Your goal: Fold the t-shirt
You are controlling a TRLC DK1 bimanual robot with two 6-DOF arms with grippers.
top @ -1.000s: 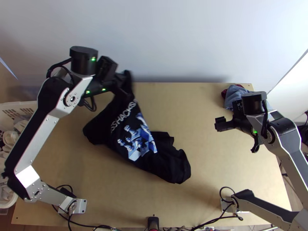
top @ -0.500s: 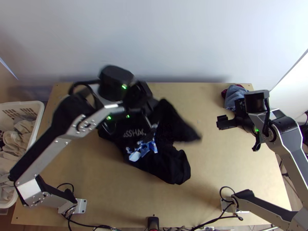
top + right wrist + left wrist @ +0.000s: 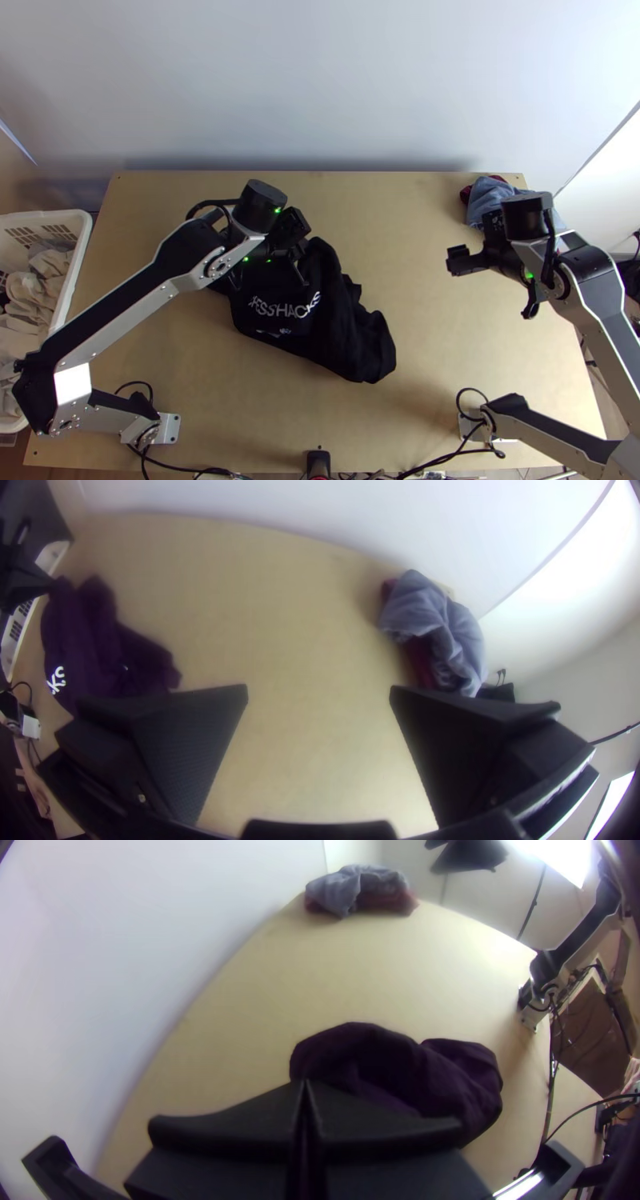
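T-shirt [image 3: 352,336] of black cloth lies bunched on the desk [image 3: 448,360], a little left of the middle, with curved white letters across its folds. Left pincer [image 3: 306,246] is clamped on its far part; right pincer [image 3: 458,260] holds its fingers apart.

Top view: part of the t-shirt [image 3: 352,336] hidden under the left gripper [image 3: 298,264] and its arm. Most of the print below the lettering [image 3: 284,310] out of sight, scraps too small to make out. Basket [image 3: 70,218] cut off by the edge; right arm [image 3: 612,320] cut off too, covering part of the grey-blue cloth [image 3: 485,198]. Left wrist view: fingers hide the shirt's near part, exact grip point unclear; dark object [image 3: 470,855] cropped, can't identify.
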